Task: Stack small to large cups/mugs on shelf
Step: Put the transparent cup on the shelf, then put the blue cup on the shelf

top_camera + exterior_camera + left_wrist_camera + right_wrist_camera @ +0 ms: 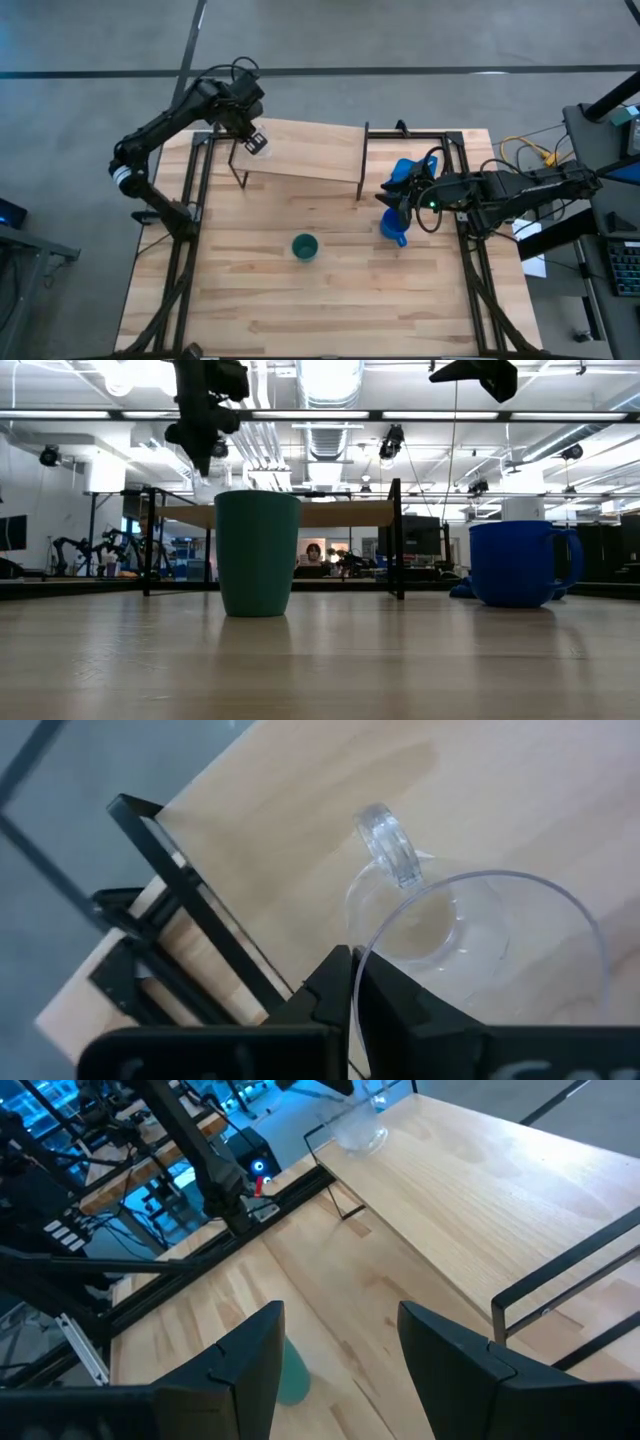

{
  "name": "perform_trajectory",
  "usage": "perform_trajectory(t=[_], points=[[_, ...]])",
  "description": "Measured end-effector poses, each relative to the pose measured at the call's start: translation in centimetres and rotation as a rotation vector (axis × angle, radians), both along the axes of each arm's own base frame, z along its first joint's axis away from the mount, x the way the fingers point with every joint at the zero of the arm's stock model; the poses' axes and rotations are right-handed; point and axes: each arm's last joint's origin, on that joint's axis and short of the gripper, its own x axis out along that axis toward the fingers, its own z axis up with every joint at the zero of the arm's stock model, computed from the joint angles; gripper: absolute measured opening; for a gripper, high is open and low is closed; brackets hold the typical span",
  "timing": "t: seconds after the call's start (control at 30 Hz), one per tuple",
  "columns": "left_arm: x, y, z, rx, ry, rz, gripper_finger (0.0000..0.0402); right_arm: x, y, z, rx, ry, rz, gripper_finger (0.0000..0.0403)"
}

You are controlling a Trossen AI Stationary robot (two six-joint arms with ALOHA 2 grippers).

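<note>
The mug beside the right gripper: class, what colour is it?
Bright blue; the mug shows best in the low view, standing on the table.

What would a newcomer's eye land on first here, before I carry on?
Likely the left gripper, jaws shut on the rim of the tiny clear glass cup, holding it over the left end of the low light-wood shelf. Next, the dark green cup standing alone mid-table, and the bright blue mug with a handle on the table's right side, with the open right gripper hovering above it.
</note>
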Motion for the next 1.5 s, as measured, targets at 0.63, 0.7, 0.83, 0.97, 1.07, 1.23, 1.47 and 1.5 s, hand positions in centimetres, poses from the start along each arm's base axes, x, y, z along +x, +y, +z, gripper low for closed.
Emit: perform_trajectory(t=[0.63,0.7,0.83,0.97,1.07,1.23,1.47,1.5], points=[[0.9,1.0,-0.6,0.061,0.046,-0.066,0.0022,0.0,0.0,0.0,0.000,0.000,0.000,0.0192],[1.1,1.1,-0.5,0.079,0.030,-0.065,0.0037,0.0,0.0,0.0,0.000,0.000,0.000,0.0192],[1.2,1.3,-0.4,0.093,0.014,-0.062,0.0064,0.0,0.0,0.0,0.000,0.000,0.000,0.0192],[1.2,1.3,-0.4,0.094,0.013,-0.061,0.0079,0.0,0.0,0.0,0.000,0.000,0.000,0.0192],[1.2,1.3,-0.3,0.098,0.009,-0.061,0.0082,0.0,0.0,0.0,0.000,0.000,0.000,0.0192],[1.2,1.3,0.7,0.122,-0.018,-0.058,0.0083,0.0,0.0,0.0,0.010,-0.002,-0.004,0.0192],[1.2,0.9,4.0,0.193,-0.118,-0.058,0.0083,-0.6,-0.1,-1.2,0.176,0.076,-0.100,0.0192],[1.2,0.8,4.5,0.204,-0.132,-0.062,0.0083,-0.8,-0.2,-1.5,0.200,0.106,-0.122,0.0192]])
